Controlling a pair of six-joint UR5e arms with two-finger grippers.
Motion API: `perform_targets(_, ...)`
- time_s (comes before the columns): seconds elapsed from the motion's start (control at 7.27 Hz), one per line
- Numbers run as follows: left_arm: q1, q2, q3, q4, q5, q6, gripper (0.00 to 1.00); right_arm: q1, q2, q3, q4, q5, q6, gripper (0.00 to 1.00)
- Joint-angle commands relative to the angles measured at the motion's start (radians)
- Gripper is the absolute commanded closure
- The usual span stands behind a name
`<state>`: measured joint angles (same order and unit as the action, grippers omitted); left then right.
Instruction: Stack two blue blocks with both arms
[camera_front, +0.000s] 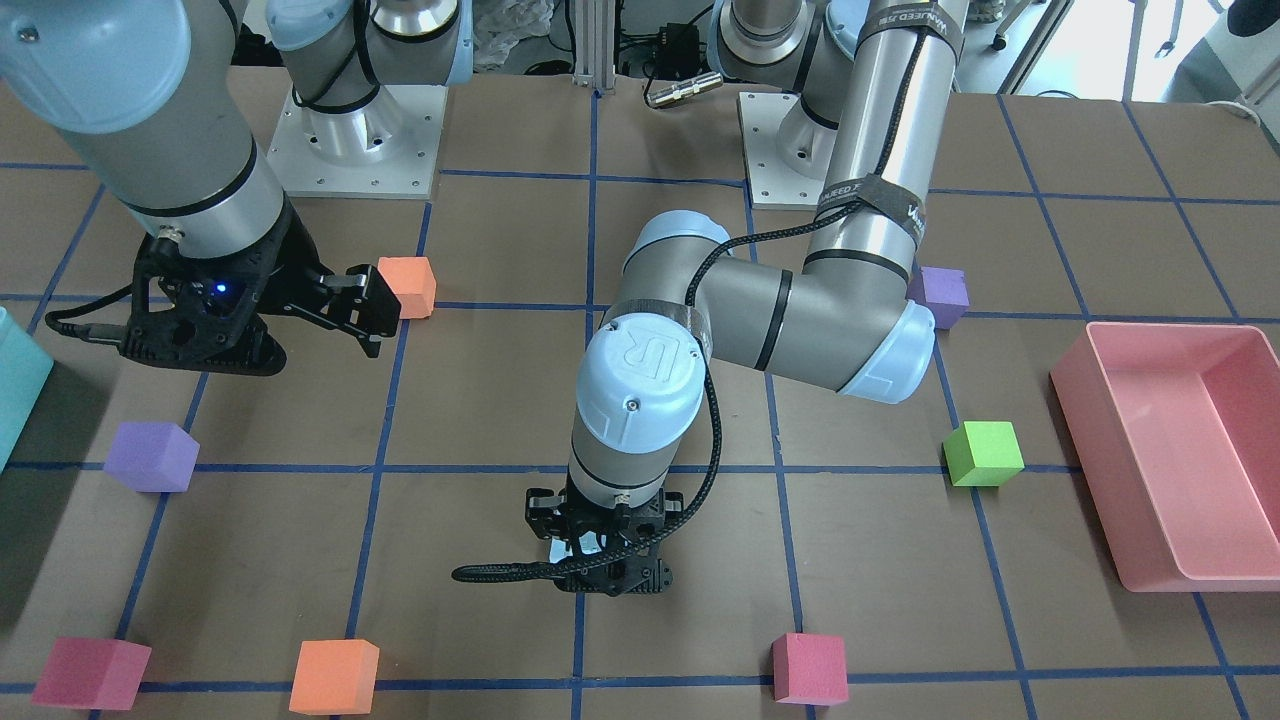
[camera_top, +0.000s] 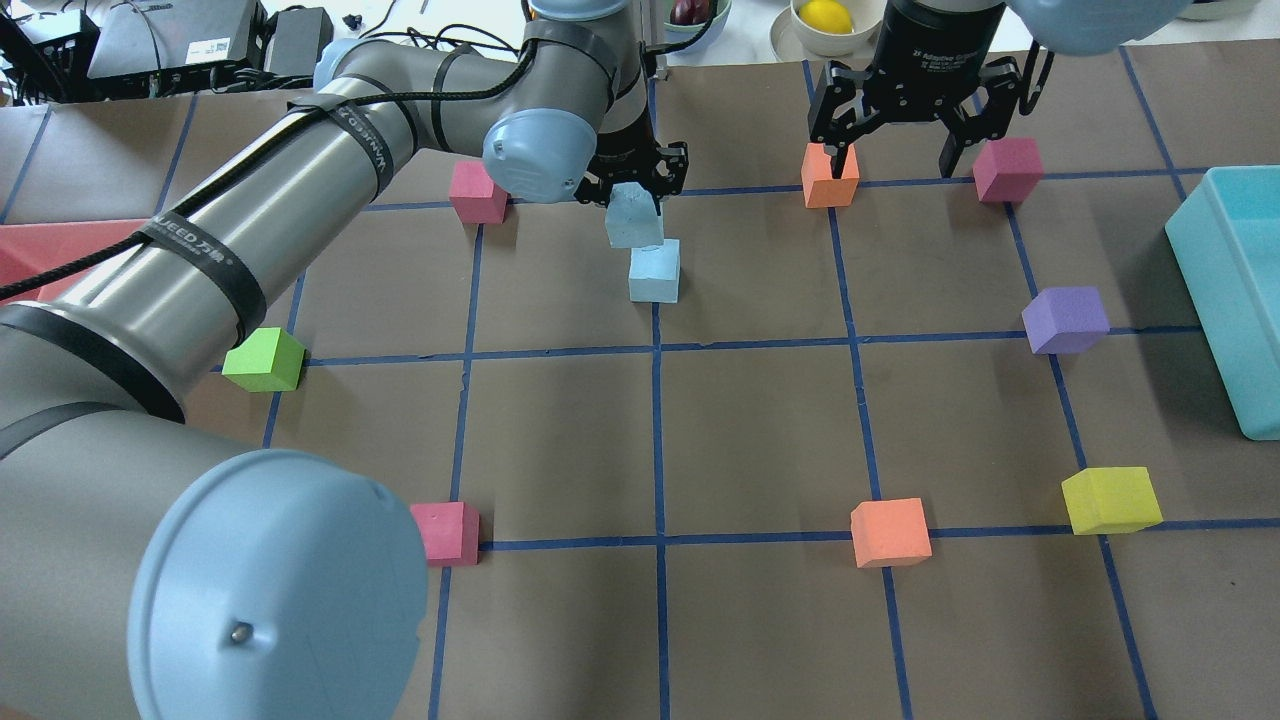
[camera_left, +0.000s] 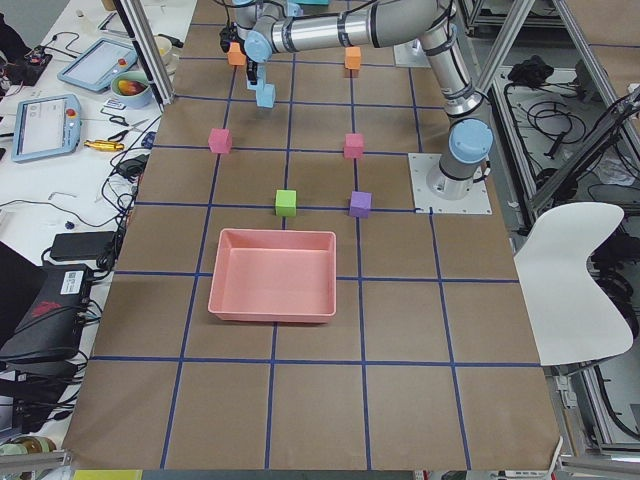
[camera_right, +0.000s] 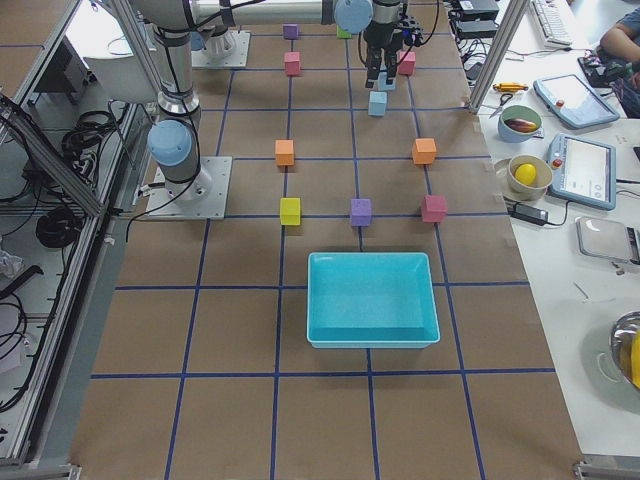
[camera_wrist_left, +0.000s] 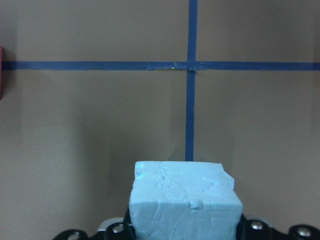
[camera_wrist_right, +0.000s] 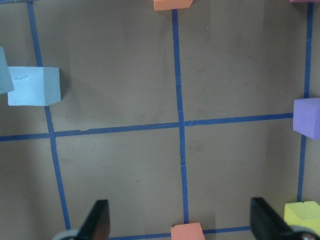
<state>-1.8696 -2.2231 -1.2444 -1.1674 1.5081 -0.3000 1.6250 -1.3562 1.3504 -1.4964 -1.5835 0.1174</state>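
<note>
On the counter (camera_top: 560, 430) the lower blue block (camera_top: 655, 272) rests on a tape line. Just beyond it the second blue block (camera_top: 632, 215) hangs raised in the left gripper (camera_top: 636, 198), turned slightly askew to the one below. That mismatch is the risk, I judge: set down off-centre or twisted, the foam cube could catch an edge, tip off, or nudge the lower one aside. The left jaws are clenched on the raised block's sides. Farther off, the right gripper (camera_top: 893, 158) hovers, jaws spread wide and empty, between an orange cube (camera_top: 830, 178) and a crimson cube (camera_top: 1007, 168). It does not touch the orange one.
</note>
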Motion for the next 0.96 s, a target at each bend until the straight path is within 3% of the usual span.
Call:
perform_targets(0.0,-0.008,-0.013,-0.006,-0.003,-0.002,-0.005,1.0,-0.003,-0.046,0.036,0.048,0.0,-0.012,0.0)
perform_targets(0.41,-0.009,-0.029,-0.012,0.003,-0.005,-0.027,1.0,-0.076,-0.056,0.042,0.054,0.0,-0.03,0.0)
perform_targets(0.83,-0.022,-0.032,-0.013,0.002,-0.006,-0.045,1.0,-0.066,-0.13,0.125,0.048,0.005,-0.033,0.0)
